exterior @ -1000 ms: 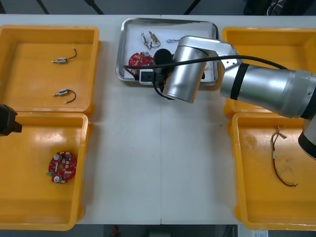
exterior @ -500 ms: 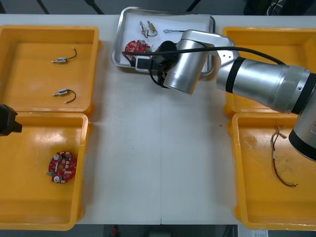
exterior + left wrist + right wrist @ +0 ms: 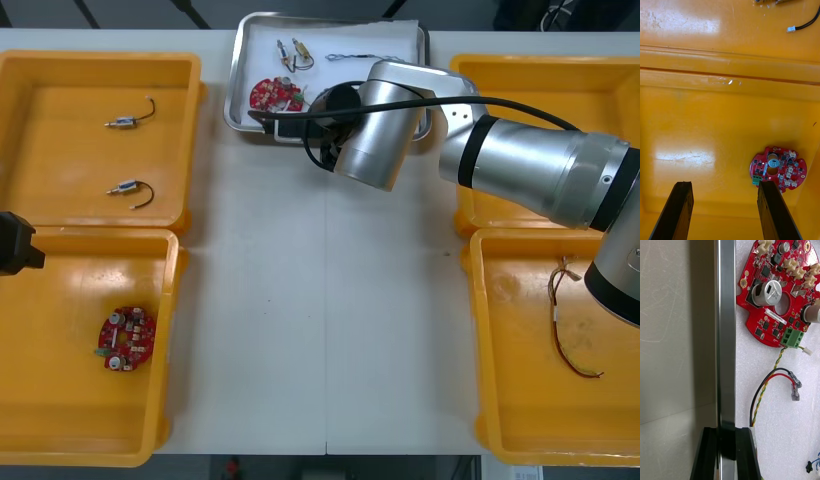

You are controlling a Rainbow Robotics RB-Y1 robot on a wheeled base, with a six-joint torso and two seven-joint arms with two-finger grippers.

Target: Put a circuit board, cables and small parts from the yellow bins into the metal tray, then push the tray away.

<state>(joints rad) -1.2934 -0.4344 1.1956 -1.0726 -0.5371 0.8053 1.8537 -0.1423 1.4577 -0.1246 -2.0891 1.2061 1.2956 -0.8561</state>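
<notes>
Loading judged complete, final push in hand. At upper centre of the front view, right hand (image 3: 725,433) clamped on the near rim of the metal tray (image 3: 237,70), black fingers apart only by the rim's thickness, one inside the tray, one outside. Tray itself close to the far edge of the surface (image 3: 320,330), between the two upper yellow bins.

Inside, on the white liner:
- a round red circuit board (image 3: 273,95) at the tray's lower left
- a red and yellow cable (image 3: 765,384) running from the board toward the hand
- small metal parts (image 3: 292,52) toward the upper left corner
- a twisted cable (image 3: 355,58) along the far side

Left to do, by the look of it: whatever remains of the shove, then a release.

At far left of the frame, left hand (image 3: 724,187) parked, fingers wide apart and holding nothing, above the lower left bin (image 3: 170,340), home to a spare circuit board (image 3: 126,337). In the upper left bin (image 3: 190,140), two small parts with black cables (image 3: 130,120). In the lower right bin (image 3: 478,330), one loose red and yellow cable (image 3: 570,330). Upper right bin (image 3: 540,70) largely hidden behind the arm.
</notes>
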